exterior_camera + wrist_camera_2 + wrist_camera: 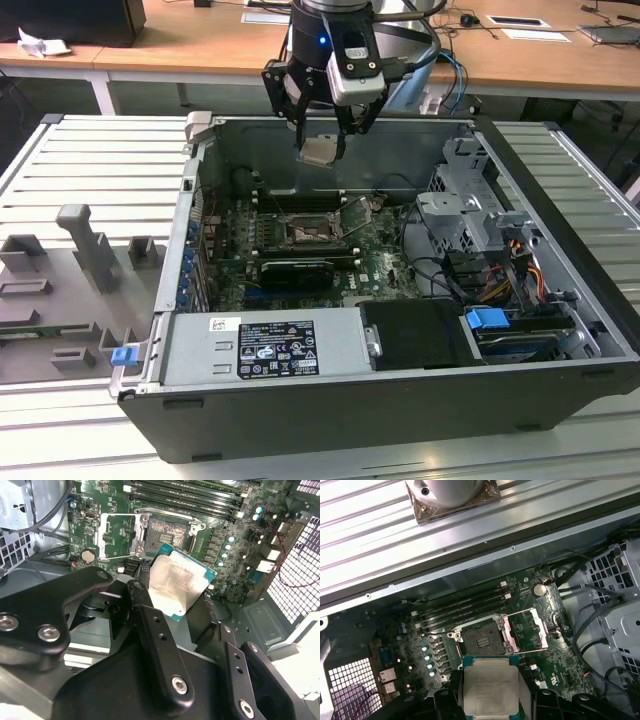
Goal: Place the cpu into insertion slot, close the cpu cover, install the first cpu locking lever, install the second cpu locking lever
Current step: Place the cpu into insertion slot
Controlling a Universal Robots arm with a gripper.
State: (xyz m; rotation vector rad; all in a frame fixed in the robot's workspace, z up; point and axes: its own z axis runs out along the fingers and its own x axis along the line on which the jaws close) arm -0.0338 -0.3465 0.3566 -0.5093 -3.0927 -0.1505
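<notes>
1. A slatted grey metal desk (90,160) carries the scene, with a set of grey moulded fixtures (90,250) near its edge at the exterior view's left.
2. A black computer case (400,410) lies open on its side across the middle of the desk, reaching toward the edge at the exterior view's right. A silver power supply (265,345) sits along its near wall.
3. The green circuit board (385,265) covers the floor of the case, and long black memory slots (300,200) run across it on the far side of the socket.
4. The robot's black hand (320,138) hangs over the far part of the case, above the board and well clear of it.
5. The hand pinches the cpu (319,151) by two opposite edges. In both wrist views a black finger sits on either side of the chip (177,585) (491,690), its dull silver top facing the cameras.
6. The cpu cover (352,218) stands swung open beside the socket. In the first wrist view the silvery frame (527,630) lies just next to the socket, and in the second wrist view (115,535) its square cutout is plain.
7. The insertion slot (308,234) sits uncovered near the middle of the board. Its dark pin field is exposed in both wrist views (167,532) (481,639), and the held cpu is above and apart from it.
</notes>
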